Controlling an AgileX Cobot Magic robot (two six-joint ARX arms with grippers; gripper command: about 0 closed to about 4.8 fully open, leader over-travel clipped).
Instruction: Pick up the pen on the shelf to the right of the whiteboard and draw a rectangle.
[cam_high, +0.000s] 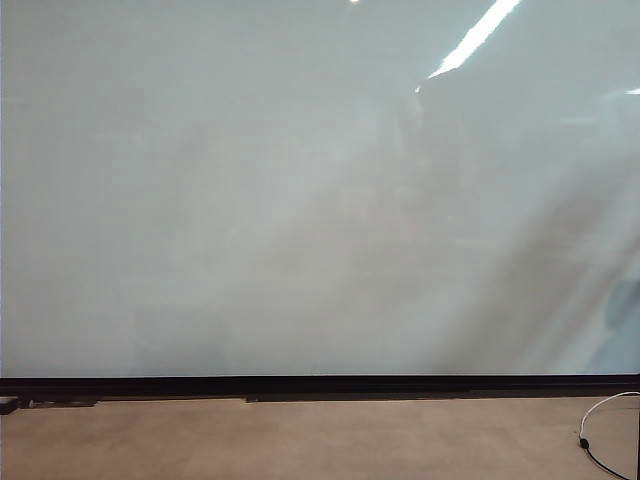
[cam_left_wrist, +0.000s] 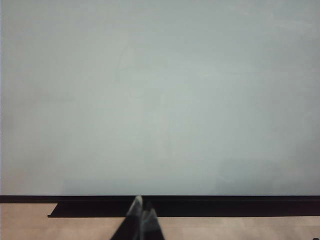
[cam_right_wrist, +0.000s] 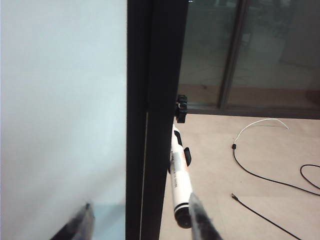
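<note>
Right wrist view shows the right gripper (cam_right_wrist: 142, 220) partly open astride the pen (cam_right_wrist: 179, 175) beside the whiteboard (cam_right_wrist: 60, 110), ready to grab; the left gripper (cam_left_wrist: 141, 216) idles, pinched together.

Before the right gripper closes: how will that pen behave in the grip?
The pen looks stiff and light: a slim white barrel. Smooth and round, it may slip or twist between the open right gripper fingers. Held in a clip beside the whiteboard frame, it may resist at first.

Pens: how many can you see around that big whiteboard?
1. The pen sits beside the whiteboard's dark side frame, just ahead of the open right gripper. Others may lie outside these views.
</note>
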